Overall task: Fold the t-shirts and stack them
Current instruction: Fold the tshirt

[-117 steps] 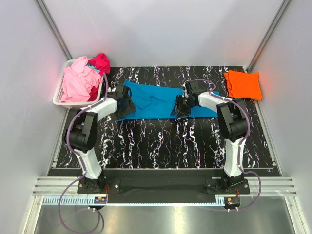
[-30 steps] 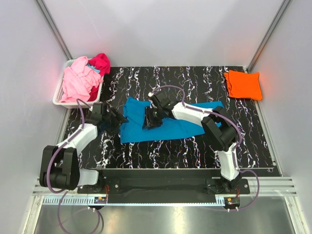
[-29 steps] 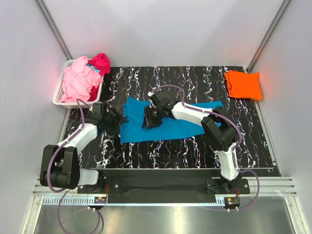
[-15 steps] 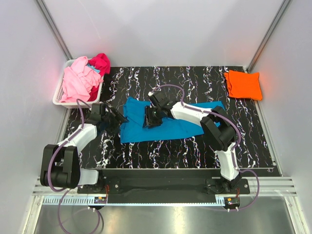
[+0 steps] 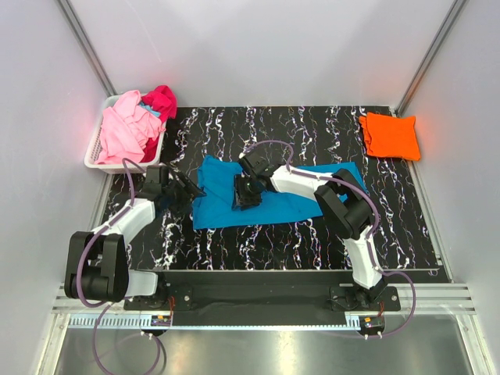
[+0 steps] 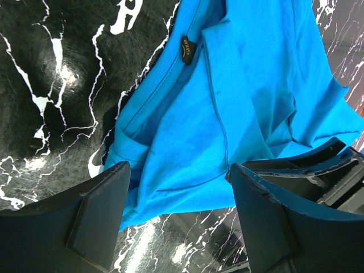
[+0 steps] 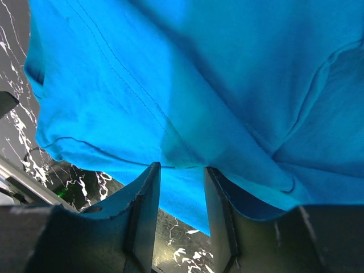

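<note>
The turquoise t-shirt lies partly folded mid-table, its collar and label visible in the left wrist view. My right gripper sits over its left half, fingers narrowly apart and pinching a raised fold of the turquoise cloth at their tips. My left gripper hovers at the shirt's left edge, wide open with nothing between its fingers. An orange t-shirt lies folded at the far right corner. Pink and magenta t-shirts are heaped at the far left.
The pink and magenta shirts fill a white slatted basket standing on the black marbled mat at the far left. Grey walls close in the back and both sides.
Over the last four seconds the shirt shifted toward the front, the right gripper moved left over it, and the left arm drew back off the shirt. In the last second the right gripper edged slightly right.
</note>
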